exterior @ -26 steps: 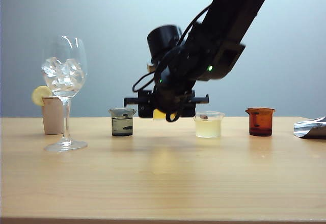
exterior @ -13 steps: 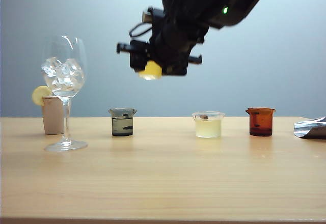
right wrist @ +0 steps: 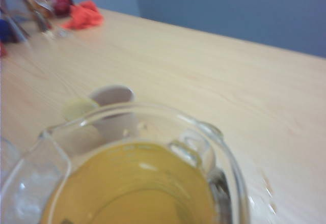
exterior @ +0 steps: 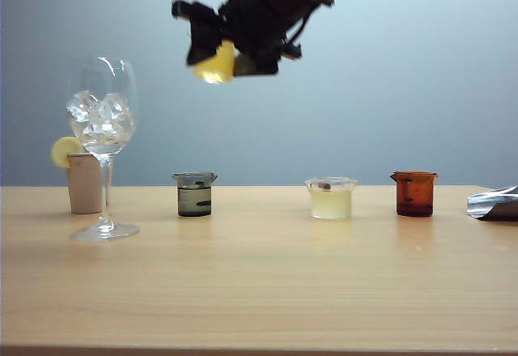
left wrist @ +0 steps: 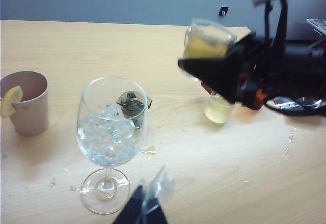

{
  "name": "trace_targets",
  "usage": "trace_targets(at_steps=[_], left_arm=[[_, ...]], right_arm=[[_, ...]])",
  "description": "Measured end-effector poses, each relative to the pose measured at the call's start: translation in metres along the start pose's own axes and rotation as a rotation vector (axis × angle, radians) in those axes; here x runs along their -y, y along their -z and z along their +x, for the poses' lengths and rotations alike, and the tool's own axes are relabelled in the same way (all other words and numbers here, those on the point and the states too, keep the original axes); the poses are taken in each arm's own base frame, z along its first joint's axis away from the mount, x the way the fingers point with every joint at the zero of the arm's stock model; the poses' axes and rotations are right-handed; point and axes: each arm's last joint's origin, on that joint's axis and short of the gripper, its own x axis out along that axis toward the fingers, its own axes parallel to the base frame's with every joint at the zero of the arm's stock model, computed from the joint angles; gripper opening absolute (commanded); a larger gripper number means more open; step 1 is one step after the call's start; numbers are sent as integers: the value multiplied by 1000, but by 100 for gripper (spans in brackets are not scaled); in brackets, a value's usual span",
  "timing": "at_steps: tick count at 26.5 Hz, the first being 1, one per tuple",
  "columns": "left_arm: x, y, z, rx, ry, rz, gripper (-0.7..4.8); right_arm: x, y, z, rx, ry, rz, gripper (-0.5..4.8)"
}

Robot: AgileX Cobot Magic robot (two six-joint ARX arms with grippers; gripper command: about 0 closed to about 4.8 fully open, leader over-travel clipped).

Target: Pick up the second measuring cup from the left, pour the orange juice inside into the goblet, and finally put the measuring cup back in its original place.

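Note:
High above the table, my right gripper (exterior: 212,52) is shut on the measuring cup (exterior: 217,65), a small clear cup filled with orange juice (right wrist: 132,188). It hangs right of and above the goblet (exterior: 103,125), which stands at the far left with ice cubes in its bowl. In the left wrist view the held measuring cup (left wrist: 206,38) floats beyond the goblet (left wrist: 109,132), gripped by dark fingers (left wrist: 224,71). My left gripper (left wrist: 145,210) hangs high above the table, jaws together and holding nothing.
A beige cup with a lemon slice (exterior: 83,180) stands behind the goblet. Along the table's back row stand a smoky beaker (exterior: 194,194), a pale-yellow cup (exterior: 330,198) and an amber cup (exterior: 414,192). Crumpled foil (exterior: 494,204) lies at the right edge.
My right gripper has lifted the measuring cup from table level, between the smoky beaker and the pale cup, up and leftward toward the goblet. Nothing else moved.

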Motion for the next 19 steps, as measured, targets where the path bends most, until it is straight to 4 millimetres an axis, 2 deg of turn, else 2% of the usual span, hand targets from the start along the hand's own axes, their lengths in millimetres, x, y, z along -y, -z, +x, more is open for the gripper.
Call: trace_targets(at_steps=[4, 9, 19], left_arm=[[0, 0, 0, 0, 0, 0, -5], [0, 0, 0, 0, 0, 0, -5], [0, 0, 0, 0, 0, 0, -5]], right_arm=[[-6, -20, -1, 32, -45, -27, -1], [-8, -33, -3, 44, -84, -52, -1], [-20, -44, 1, 56, -133, -142, -1]])
